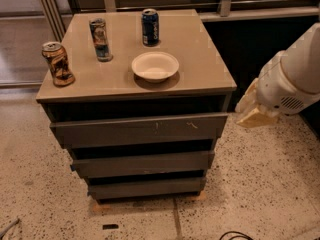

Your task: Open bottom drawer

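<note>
1. Camera view puts the task at its very start: the bottom drawer [147,188], the lowest and narrowest of three dark grey-brown handleless flat fronts, sits low on the cabinet just above the floor. It looks fully shut, its front set back under the one above, with only a dark shadow line along its top edge.
2. The pale cream two-finger gripper [253,112] hangs at the end of the white rounded arm [295,76], out to the right of the cabinet at about the height of the top drawer front. It is well apart from the bottom drawer and touches nothing; I cannot tell whether it is released or clenched.
3. By my reading, everything is left to do: bring the gripper down and in, catch the drawer's upper edge or lip, and pull outward.
4. The wide top drawer front with pale scratches [137,129] and the mid-sized middle front [142,164] both jut further forward than the bottom one. They overhang it, so the reach likely has to come in low.
5. On the tan cabinet top [205,59] stand a white shallow bowl [155,65], a brown-and-orange can [58,64] at the left edge, a tall slim printed can [101,39] and a dark blue can [150,27]. A sharp tug could rock them.
6. The speckled pale floor [260,184] in front holds only a small dark scrap [110,227] and a black cable loop [235,235] at the lower edge; neither lies in the drawer's path.
</note>
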Robot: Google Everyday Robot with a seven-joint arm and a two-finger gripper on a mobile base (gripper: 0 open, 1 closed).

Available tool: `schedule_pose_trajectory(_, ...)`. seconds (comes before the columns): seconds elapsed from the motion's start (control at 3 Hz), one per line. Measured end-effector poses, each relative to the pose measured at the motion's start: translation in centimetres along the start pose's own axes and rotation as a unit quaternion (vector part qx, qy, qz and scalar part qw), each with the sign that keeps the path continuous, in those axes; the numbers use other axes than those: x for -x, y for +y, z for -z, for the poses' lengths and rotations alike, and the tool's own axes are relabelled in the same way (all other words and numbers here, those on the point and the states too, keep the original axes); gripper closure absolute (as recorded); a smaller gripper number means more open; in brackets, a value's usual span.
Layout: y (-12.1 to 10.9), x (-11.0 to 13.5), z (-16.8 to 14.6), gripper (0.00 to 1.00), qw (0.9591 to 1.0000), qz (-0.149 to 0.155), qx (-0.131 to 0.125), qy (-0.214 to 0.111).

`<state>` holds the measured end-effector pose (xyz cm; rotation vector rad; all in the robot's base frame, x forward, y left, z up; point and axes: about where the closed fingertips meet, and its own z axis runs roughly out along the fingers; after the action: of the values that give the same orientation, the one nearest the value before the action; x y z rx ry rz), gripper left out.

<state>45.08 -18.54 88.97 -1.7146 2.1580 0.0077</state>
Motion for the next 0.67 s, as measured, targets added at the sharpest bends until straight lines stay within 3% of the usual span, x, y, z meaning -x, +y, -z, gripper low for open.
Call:
schedule_pose_trajectory(0.33, 0.9, 0.8, -9.0, 0.89, 0.9985, 0.004, 0.034, -0.043)
schedule_pose_trajectory(0.67, 2.6, 1.1, -16.7, 1.0, 0.9948, 0.001, 0.078, -0.065)
